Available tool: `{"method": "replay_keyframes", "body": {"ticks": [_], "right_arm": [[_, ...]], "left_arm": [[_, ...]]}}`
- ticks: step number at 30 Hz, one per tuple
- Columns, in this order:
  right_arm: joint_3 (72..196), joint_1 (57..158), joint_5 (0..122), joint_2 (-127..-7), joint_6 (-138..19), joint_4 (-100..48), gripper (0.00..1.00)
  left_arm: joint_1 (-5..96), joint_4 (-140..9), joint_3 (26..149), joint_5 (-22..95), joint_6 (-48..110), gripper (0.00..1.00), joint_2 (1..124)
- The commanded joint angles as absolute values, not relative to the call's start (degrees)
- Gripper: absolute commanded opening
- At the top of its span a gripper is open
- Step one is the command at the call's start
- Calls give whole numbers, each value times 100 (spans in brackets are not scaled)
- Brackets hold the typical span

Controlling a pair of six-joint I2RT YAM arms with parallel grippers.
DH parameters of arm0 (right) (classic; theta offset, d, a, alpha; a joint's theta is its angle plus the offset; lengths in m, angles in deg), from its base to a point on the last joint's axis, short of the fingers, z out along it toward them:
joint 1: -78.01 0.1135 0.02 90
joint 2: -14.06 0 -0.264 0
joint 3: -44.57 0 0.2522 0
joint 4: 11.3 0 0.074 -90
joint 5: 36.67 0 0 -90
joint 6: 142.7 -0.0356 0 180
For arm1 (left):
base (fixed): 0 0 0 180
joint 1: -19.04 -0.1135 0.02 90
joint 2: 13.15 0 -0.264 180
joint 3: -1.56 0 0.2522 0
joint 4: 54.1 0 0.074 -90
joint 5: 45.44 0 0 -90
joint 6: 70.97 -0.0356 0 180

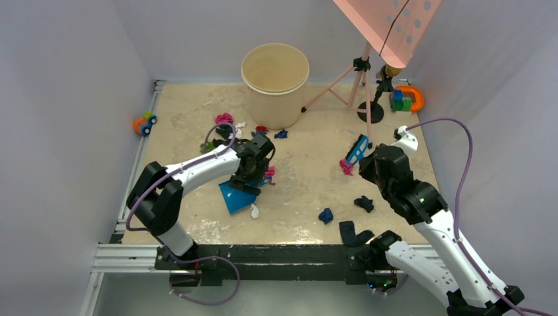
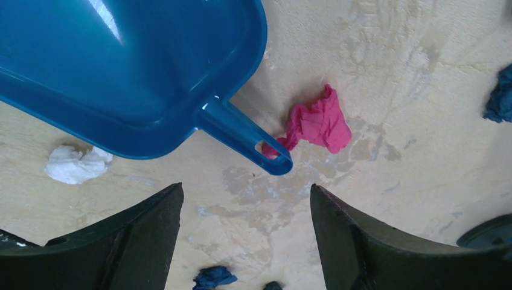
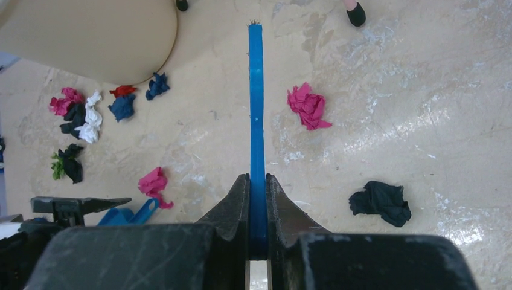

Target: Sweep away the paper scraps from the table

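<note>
Count by kind:
- cream plastic bucket (image 1: 275, 76), 1
- blue plastic dustpan (image 2: 121, 66), 1
- blue plastic hand brush (image 3: 257, 121), 1
- pink tripod stand (image 1: 360, 64), 1
- orange-and-blue toy car (image 1: 145, 123), 1
- cluster of coloured toy blocks with orange ring (image 1: 409, 99), 1; the blocks are too small to count
- pink crumpled paper wads (image 3: 309, 106), 3
- dark blue wads (image 3: 124, 107), 3
- black wads (image 3: 380, 202), at least 3
- white wads (image 3: 90, 116), 2
- red wad (image 3: 124, 90), 1
- green wad (image 3: 57, 166), 1

The paper scraps (image 1: 224, 119) on our counter (image 1: 309, 171)
We find most before the bucket (image 1: 274, 74) at the far edge, the dustpan (image 1: 231, 197) nearer the front.
</note>
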State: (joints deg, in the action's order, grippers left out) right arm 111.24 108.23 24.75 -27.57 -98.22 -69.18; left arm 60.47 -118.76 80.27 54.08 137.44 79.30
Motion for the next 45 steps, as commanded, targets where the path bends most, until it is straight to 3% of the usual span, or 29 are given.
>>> {"method": "replay_keyframes", "body": {"ticks": [1,8,14,17,21,23,30,35,45], "right_arm": [[11160,10823,2618,-2688,-9755,-6939,0],[11298,10817,2600,-2587,-9702,-7134,0],[11352,10819,2617,-2577,-9715,-7210,0],[11375,10819,2630,-2538,-9726,-7256,0],[11347,10821,2618,-2471,-9718,-7276,0],[11308,10820,2615,-2446,-9712,-7264,0],[11346,10817,2584,-2523,-9694,-7240,0],[11205,10822,2570,-2438,-9569,-7059,0],[11082,10813,4558,-2676,-8166,-5925,0]], "left_arm": [[6062,-11922,8231,5569,14750,80,8232],[5984,-11667,8155,5547,15112,79,8541],[5969,-11338,8154,5331,15218,68,8900],[5918,-11215,8100,5387,15236,67,8971],[5888,-11311,8069,5691,15156,44,8814],[5889,-11597,8230,5831,14992,39,8745],[5886,-13278,9251,6160,13902,19,8613],[5880,-13964,9299,6747,13243,19,7954],[5880,-13308,8924,7509,8548,15,6511]]}}
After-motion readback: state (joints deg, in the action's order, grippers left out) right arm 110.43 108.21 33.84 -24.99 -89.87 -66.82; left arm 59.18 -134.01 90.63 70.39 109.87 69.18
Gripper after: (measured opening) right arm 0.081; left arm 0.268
